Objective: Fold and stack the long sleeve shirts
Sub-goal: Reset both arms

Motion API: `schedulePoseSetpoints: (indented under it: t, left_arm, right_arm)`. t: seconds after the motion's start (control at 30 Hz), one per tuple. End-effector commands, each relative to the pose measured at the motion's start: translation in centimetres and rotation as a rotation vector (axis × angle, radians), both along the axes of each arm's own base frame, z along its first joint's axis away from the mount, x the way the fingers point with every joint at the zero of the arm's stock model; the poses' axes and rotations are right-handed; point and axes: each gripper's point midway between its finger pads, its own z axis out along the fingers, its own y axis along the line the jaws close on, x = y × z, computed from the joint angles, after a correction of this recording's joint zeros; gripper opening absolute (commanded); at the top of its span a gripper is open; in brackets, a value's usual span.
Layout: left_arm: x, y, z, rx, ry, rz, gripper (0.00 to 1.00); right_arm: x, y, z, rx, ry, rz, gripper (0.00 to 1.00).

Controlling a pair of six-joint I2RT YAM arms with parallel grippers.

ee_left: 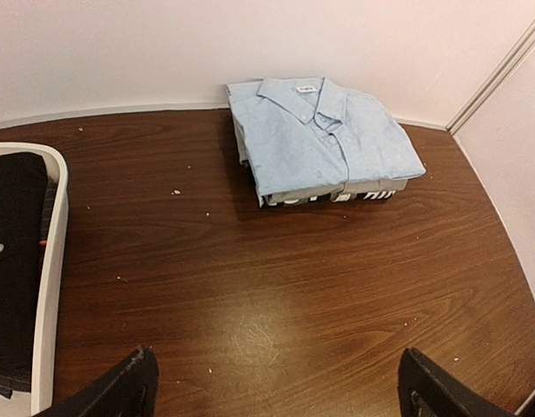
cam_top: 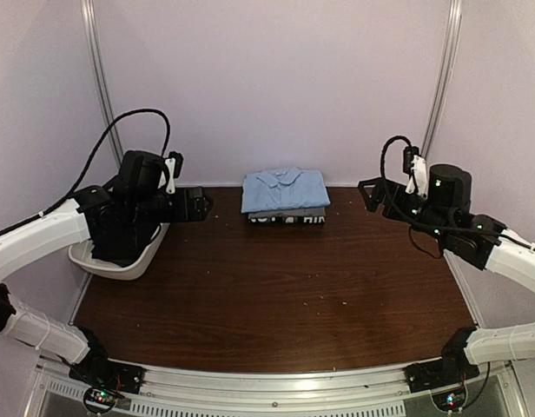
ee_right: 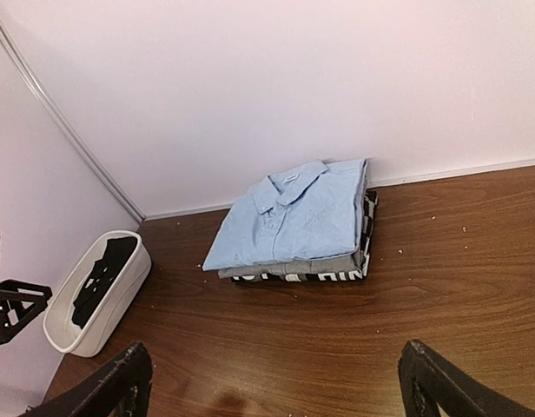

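Above the left side of the table (cam_top: 276, 287), over a white basket (cam_top: 120, 265), the left arm hangs raised and bent. The left pincer (cam_top: 194, 204) is spread wide and empty, pointing toward the middle. Opposite, the right arm bends likewise, and the right pincer (cam_top: 372, 193) is also spread wide, holding nothing. Between the two pincers, nearer the back wall and well apart from both, lies the folded pile. The blue shirt (cam_top: 285, 188) is on top, the grey shirt (ee_right: 293, 265) directly beneath, and both rest on a black garment (ee_right: 293, 277) with white lettering. Seen from the left pincer the pile lies ahead and slightly right; from the right pincer, roughly straight ahead.
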Motion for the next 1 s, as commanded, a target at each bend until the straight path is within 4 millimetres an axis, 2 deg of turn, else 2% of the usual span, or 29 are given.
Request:
schedulePoseSetpoints:
  t: [0.0,0.33,0.67,0.97]
  left_arm:
    - [0.5,0.8,1.6,-0.026,-0.080,0.031,0.98]
    - [-0.2,2.8,2.8,-0.027,-0.128,0.097,0.97]
    - [-1.5,5.2,4.3,-0.019,-0.176,0.155,0.98]
    - [-1.6,4.7,4.2,-0.006,-0.177,0.114,0.98]
  right_arm:
    - [-0.9,-0.9,1.2,0.010,-0.049,-0.018,1.00]
    - [-1.9,-2.8,2.3,0.002,-0.048,-0.073,1.00]
    - [-2.4,-2.7,2.1,0.000,-0.032,-0.056,1.00]
    - [-2.6,-3.2,1.8,0.002,-0.022,-0.071,1.00]
